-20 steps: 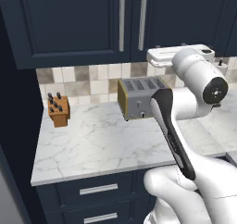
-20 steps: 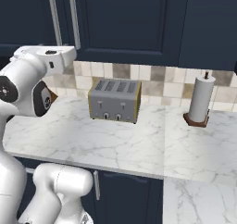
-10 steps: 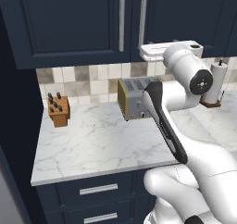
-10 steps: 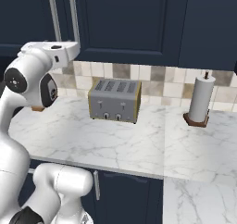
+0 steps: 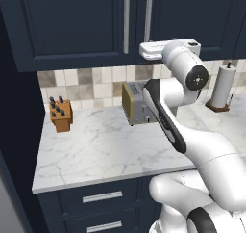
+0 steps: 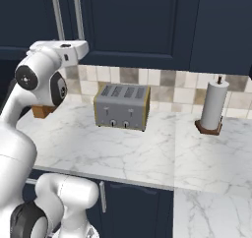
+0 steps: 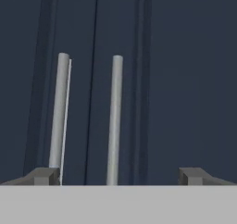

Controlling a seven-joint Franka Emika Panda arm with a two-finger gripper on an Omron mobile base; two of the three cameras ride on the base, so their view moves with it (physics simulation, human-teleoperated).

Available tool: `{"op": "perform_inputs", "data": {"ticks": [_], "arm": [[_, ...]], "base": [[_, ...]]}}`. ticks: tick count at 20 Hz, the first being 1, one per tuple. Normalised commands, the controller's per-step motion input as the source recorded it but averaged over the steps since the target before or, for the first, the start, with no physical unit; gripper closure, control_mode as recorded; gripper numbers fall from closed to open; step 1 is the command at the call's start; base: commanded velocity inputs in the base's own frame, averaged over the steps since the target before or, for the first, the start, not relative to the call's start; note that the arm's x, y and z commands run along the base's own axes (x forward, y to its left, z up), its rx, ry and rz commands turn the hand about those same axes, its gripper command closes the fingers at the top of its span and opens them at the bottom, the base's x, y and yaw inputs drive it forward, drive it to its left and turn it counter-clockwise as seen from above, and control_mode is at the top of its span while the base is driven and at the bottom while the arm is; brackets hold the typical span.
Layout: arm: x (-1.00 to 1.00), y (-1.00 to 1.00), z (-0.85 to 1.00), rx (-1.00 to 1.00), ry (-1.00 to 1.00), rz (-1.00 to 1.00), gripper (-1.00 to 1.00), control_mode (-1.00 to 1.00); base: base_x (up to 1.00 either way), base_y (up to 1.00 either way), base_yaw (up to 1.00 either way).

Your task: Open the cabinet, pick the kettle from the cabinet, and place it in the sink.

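- The gripper [image 7: 118,177] faces the navy wall cabinet [image 7: 185,79] at close range, its jaws spread fully apart and closed on nothing; the two dark fingertips [image 7: 42,176] stand at either side of the hand view.
- Two vertical silver bar handles [image 7: 115,121] rise between the fingertips, one on each side of the seam where the cabinet's double doors meet; the left one sits just above the left fingertip.
- Both cabinet doors are closed, so what lies inside cannot be told.
- From the left base view, the white arm's hand [image 5: 169,48] is raised level with the cabinet's [image 5: 72,25] lower edge, just below the handles [image 5: 126,22].
- On the white marble countertop [image 6: 147,153] beneath stands a silver four-slot toaster [image 6: 121,106] against the tiled backsplash [image 6: 162,79].
- A paper towel roll [image 6: 213,106] on a wooden stand sits to the toaster's right, well apart from it.
- A wooden knife block [image 5: 60,115] stands near the counter's left end.
- Navy drawers [image 5: 101,198] with horizontal handles run below the counter.
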Motion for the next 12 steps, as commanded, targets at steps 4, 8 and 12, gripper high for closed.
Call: {"op": "perform_inputs", "data": {"ticks": [4,8,12], "arm": [[0.4,0.02,0.0,0.0,0.0,0.0,-1.0,-1.0],[0.39,0.06,0.0,0.0,0.0,0.0,-1.0,-1.0],[0.38,0.09,0.0,0.0,0.0,0.0,-1.0,-1.0]], "base": [[0.0,0.0,0.0],[0.0,0.0,0.0],[0.0,0.0,0.0]]}}
